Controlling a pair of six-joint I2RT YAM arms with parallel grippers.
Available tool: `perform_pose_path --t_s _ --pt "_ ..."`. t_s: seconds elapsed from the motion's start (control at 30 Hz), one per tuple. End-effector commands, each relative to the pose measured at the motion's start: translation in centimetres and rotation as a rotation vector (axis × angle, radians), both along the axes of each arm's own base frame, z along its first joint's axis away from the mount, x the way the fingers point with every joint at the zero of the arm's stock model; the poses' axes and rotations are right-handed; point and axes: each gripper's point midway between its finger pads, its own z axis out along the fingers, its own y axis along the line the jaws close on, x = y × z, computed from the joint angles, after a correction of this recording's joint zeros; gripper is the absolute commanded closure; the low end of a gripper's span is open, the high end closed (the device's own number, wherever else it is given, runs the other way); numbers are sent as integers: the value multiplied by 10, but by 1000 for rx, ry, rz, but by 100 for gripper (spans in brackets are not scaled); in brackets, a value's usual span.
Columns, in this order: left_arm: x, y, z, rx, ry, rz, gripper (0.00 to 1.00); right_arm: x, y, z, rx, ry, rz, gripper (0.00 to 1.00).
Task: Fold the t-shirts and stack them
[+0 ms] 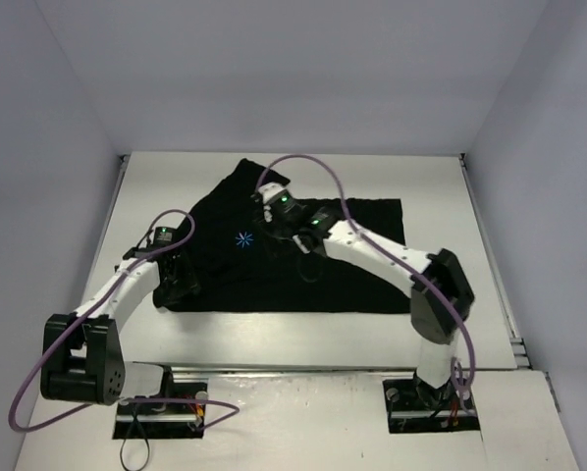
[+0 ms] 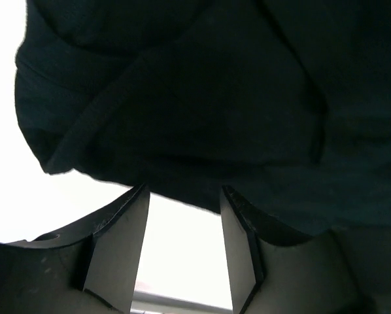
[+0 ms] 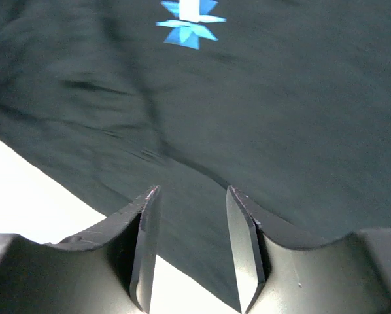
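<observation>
A black t-shirt [image 1: 303,265] lies spread on the white table [image 1: 303,329], its light-blue star logo [image 1: 242,239] facing up. My left gripper [image 1: 183,285] hangs at the shirt's left edge, near its front left corner. In the left wrist view the left gripper [image 2: 184,190] is open, with bare table between the jaws and a rumpled cloth edge [image 2: 182,118] just past the tips. My right gripper [image 1: 270,209] is over the middle of the shirt. In the right wrist view it [image 3: 193,190] is open above the cloth, holding nothing, with the logo [image 3: 189,23] ahead.
White walls close in the table on the left, back and right. A metal rail [image 1: 514,343] runs along the table's right edge. Purple cables [image 1: 313,167] loop above both arms. The arm bases [image 1: 161,407] stand at the near edge.
</observation>
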Motion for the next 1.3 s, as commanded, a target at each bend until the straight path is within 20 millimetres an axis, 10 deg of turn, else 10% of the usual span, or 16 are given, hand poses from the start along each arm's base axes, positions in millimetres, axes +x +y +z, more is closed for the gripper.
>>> perform_pose_path --t_s 0.0,0.47,0.7,1.27 --pt "25 13 5 24 -85 107 56 2 63 8 69 -80 179 57" --pt "-1 11 -32 -47 -1 178 56 -12 166 -42 66 -135 343 39" --pt "-8 6 -41 -89 4 210 56 -1 168 -51 8 -236 249 19" --pt "-15 3 -52 -112 42 219 57 20 147 -96 -97 -259 152 18"
